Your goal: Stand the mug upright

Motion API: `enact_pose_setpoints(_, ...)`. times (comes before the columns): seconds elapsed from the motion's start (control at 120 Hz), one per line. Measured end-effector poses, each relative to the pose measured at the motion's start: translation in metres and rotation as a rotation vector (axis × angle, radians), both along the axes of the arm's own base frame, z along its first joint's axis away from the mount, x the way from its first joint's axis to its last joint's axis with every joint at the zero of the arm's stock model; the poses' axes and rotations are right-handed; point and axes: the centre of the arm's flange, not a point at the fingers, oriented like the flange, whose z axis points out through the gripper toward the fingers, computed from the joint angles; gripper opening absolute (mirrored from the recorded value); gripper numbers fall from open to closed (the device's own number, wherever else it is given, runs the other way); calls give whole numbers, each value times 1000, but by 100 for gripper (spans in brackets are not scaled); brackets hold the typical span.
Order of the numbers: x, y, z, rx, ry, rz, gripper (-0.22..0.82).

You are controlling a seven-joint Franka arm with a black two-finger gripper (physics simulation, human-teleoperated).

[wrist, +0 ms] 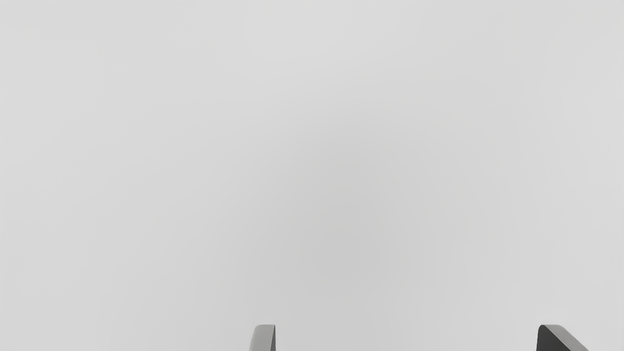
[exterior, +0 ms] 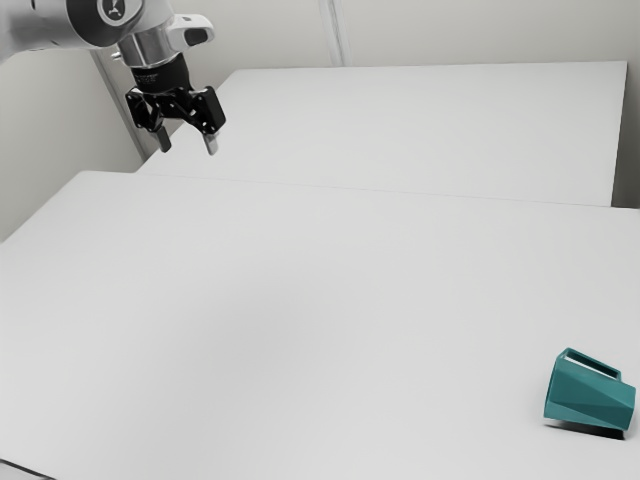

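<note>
Well apart from the spread-fingered claw (exterior: 188, 146), the teal mug (exterior: 590, 392) lies on its side.

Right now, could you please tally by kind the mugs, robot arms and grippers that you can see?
Mugs: 1, the teal mug, lying on its side
Robot arms: 1, the arm
Grippers: 1, the black gripper, open and well away from the mug
Total: 3

A white table (exterior: 270, 300) stands before pale grey walls (exterior: 480, 35).
</note>
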Motion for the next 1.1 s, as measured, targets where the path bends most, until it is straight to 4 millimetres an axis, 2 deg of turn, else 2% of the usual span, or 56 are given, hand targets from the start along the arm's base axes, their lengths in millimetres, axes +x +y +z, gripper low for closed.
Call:
enact_pose_setpoints(0.267,1,-14,-2,-5,4,-20,58)
enact_pose_setpoints(0.475,3,-54,-18,-57,10,-81,58)
enact_pose_setpoints(0.542,3,-69,-28,-93,14,-102,58)
enact_pose_setpoints(0.692,4,-97,-66,-185,23,-141,58)
enact_pose_setpoints(0.983,-3,-134,-125,-392,9,-176,58)
enact_pose_setpoints(1.1,-7,-148,-142,-454,-2,-189,58)
